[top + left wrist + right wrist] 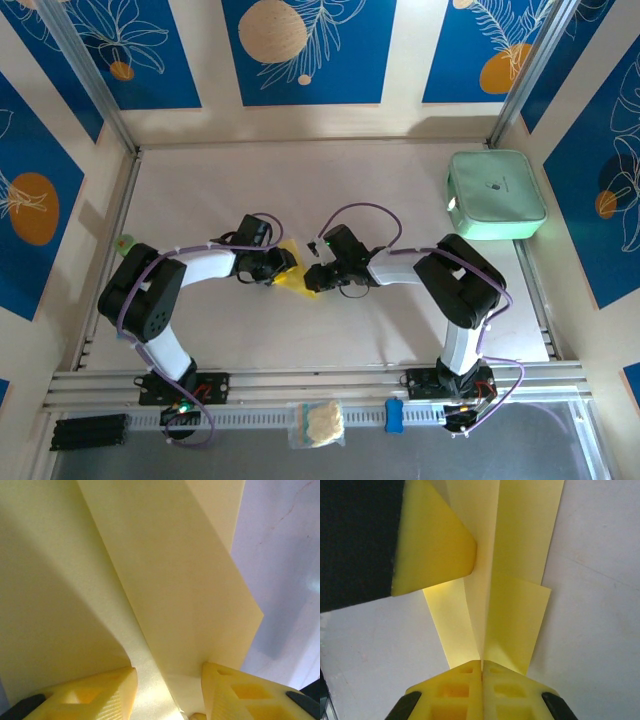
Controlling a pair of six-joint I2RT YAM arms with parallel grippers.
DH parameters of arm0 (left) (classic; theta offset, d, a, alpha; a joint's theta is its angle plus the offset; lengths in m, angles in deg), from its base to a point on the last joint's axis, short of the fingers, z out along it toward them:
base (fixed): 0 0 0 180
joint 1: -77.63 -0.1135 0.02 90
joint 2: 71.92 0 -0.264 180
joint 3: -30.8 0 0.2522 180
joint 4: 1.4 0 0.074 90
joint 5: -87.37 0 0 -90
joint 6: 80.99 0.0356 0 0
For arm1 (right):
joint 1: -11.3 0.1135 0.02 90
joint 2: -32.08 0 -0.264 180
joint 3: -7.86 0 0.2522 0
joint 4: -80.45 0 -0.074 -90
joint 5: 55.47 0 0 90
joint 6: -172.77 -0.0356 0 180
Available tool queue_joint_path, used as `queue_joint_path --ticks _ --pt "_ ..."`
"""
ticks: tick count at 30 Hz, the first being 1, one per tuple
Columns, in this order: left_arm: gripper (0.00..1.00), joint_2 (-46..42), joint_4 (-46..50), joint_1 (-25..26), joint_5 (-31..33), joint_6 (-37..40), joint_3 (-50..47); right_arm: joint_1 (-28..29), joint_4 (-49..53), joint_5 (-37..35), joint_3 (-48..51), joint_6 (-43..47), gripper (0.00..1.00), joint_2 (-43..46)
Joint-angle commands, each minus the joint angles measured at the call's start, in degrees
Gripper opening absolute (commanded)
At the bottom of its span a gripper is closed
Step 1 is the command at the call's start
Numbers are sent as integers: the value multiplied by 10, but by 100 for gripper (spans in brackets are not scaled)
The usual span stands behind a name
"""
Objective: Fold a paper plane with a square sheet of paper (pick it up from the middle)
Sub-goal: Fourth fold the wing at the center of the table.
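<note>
The paper plane (297, 283) is a bright yellow dart held just above the table's middle, between my two grippers. My right gripper (313, 277) is shut on its centre ridge; in the right wrist view the jaws (482, 667) meet on the fold, and the plane (515, 610) spreads away with a wing on each side. My left gripper (283, 266) comes in from the opposite end. Its fingers stand apart (169, 690), and the plane's ridge and wings (165, 580) run between them. One left fingertip (435, 550) rests against the ridge.
A mint-green case (497, 194) lies at the back right by the wall. A cream wad in a clear bag (320, 423) and a small blue item (394, 415) sit on the front rail. A small green object (125, 242) is at the left edge.
</note>
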Motion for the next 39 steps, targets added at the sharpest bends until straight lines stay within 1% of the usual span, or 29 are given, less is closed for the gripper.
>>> queue_joint_path --ticks 1,7,12,19,24,30,34,39 --pt "44 16 97 1 53 7 -17 -6 -15 24 6 -9 3 -9" --pt "45 -14 80 1 34 19 -2 -15 -30 49 13 -21 0 -17" --pt "48 -61 57 -1 23 43 19 -27 -52 82 20 -39 0 -25" --pt "48 -106 -19 -8 7 68 -12 -37 -68 107 25 -54 0 -33" --pt "40 -111 -119 -10 -25 93 -55 -44 -78 120 29 -65 0 -38" --pt "28 -91 -203 -11 -45 93 -93 -54 -96 141 34 -82 0 -46" --pt "22 -74 -236 -11 -58 91 -102 -58 -100 148 35 -86 0 -48" --pt "16 -49 -262 -11 -69 83 -105 -62 -104 150 37 -95 0 -51"
